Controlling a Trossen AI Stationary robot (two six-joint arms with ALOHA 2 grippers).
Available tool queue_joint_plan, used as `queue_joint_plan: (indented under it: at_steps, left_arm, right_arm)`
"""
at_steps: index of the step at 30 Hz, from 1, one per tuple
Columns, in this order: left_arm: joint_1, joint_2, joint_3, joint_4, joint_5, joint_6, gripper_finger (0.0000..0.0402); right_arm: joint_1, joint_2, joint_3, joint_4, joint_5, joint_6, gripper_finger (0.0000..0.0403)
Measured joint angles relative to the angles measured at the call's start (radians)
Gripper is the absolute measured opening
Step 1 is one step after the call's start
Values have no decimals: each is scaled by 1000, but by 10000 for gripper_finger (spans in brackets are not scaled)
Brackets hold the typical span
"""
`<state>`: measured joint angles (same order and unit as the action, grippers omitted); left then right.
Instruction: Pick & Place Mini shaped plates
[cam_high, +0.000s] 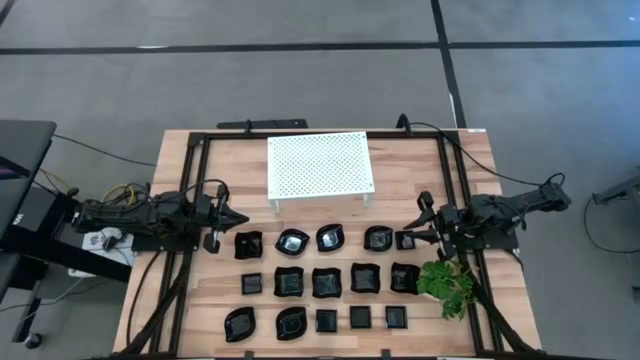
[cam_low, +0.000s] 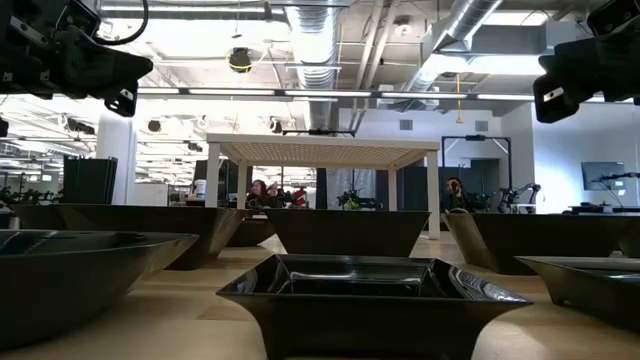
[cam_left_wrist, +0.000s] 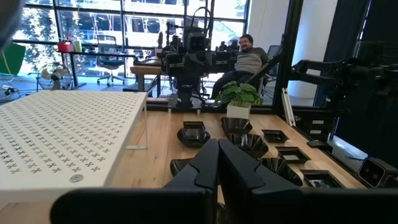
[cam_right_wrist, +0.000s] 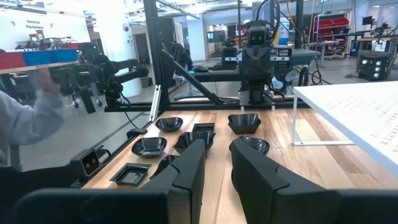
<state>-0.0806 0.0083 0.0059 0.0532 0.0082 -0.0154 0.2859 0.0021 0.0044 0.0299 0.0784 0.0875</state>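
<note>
Several small glossy black plates (cam_high: 326, 282) lie flat in three rows on the near half of the wooden table, in square, rounded and wavy outlines. In the low view one square plate (cam_low: 365, 290) fills the foreground. My left gripper (cam_high: 240, 218) hovers shut at the left end of the far row, next to a plate (cam_high: 248, 244). In its wrist view the gripper (cam_left_wrist: 219, 163) points along the rows. My right gripper (cam_high: 413, 222) is open at the right end of that row, near a small plate (cam_high: 405, 241). Its own view shows the gripper (cam_right_wrist: 217, 165) with a clear gap.
A white perforated rack (cam_high: 318, 165) stands on legs at the table's far middle. A green leafy plant (cam_high: 445, 283) sits under the right arm by the right edge. Black frame rails (cam_high: 190, 200) run along both sides. A seated person (cam_left_wrist: 249, 59) and a grey sleeve (cam_right_wrist: 25, 124) show beyond the table.
</note>
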Motion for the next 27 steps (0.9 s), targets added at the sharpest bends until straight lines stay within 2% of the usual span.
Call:
queue_joint_plan:
  at_steps: [16, 24, 27]
  left_arm:
    - [0, 0, 0, 26, 0, -1, 11]
    - [0, 0, 0, 82, 0, -102, 11]
    - [1, 0, 0, 95, -1, -86, 11]
  right_arm:
    - [0, 0, 0, 0, 0, 0, 77]
    - [0, 0, 0, 0, 0, 0, 77]
    - [0, 0, 0, 0, 0, 0, 77]
